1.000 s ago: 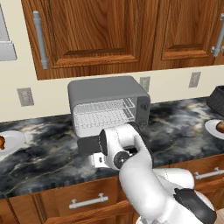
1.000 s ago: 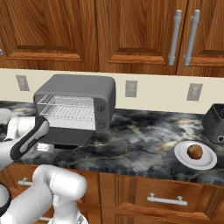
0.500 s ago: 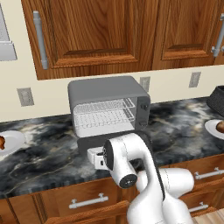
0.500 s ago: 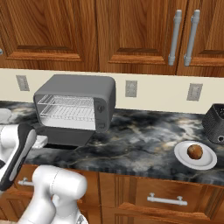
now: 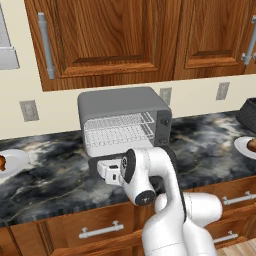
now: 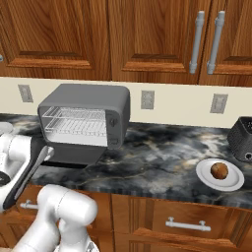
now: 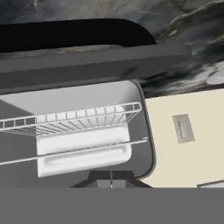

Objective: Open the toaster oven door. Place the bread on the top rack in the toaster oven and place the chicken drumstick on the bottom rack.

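The toaster oven stands on the dark marble counter against the wall, and its door is already down, lying flat on the counter in front of the opening with both racks bare: the top rack and the bottom rack. The gripper hangs just in front of the lowered door, its jaws pressed together with nothing between them. The chicken drumstick seems to be the reddish piece on the white plate well left of the oven, though it is cut off at the frame edge. A round brown piece, probably the bread, sits on a second plate well right of the oven. The risk I see is the arm swinging sideways toward either plate while low, catching the flat door or its handle and shoving the oven. Closed jaws must also spread before any pick, or they will merely push the food off its plate.
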### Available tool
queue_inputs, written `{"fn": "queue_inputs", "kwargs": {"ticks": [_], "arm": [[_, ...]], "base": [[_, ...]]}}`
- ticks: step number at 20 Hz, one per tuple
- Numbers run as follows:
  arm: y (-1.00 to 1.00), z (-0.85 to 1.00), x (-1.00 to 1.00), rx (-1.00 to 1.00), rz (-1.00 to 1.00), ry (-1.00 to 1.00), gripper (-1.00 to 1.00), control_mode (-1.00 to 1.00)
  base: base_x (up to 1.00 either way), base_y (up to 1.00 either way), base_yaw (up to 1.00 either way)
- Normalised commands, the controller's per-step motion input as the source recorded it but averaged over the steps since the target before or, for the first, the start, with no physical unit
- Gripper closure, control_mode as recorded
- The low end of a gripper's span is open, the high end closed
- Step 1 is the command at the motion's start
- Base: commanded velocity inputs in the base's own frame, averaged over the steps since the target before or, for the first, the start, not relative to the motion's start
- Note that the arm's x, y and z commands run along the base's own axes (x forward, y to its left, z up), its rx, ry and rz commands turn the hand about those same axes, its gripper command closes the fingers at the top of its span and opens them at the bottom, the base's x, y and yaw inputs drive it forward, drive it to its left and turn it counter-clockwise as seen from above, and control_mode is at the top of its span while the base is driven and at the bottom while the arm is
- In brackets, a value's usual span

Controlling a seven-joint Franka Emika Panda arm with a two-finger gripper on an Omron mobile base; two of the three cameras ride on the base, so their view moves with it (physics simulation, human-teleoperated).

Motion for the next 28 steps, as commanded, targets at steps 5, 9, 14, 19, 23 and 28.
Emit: {"fn": "queue_inputs", "kwargs": {"ticks": [5,9,14,19,23,28], "arm": [[-0.02,0.14,0.02,0.52,0.09,-0.17,1.0,-1.0],[-0.09,0.22,0.0,0.59,0.17,-0.26,1.0,-1.0],[-0.12,0.3,0.0,0.65,0.22,-0.07,1.0,-1.0],[-0.23,0.43,-0.06,0.68,0.35,0.0,1.0,-1.0],[-0.25,0.43,-0.1,0.67,0.46,0.0,1.0,-1.0],[-0.35,0.46,-0.11,0.69,0.52,0.01,1.0,-1.0]], "base": [[0.0,0.0,0.0],[0.0,0.0,0.0],[0.0,0.0,0.0],[0.0,0.0,0.0],[0.0,0.0,0.0],[0.0,0.0,0.0]]}}
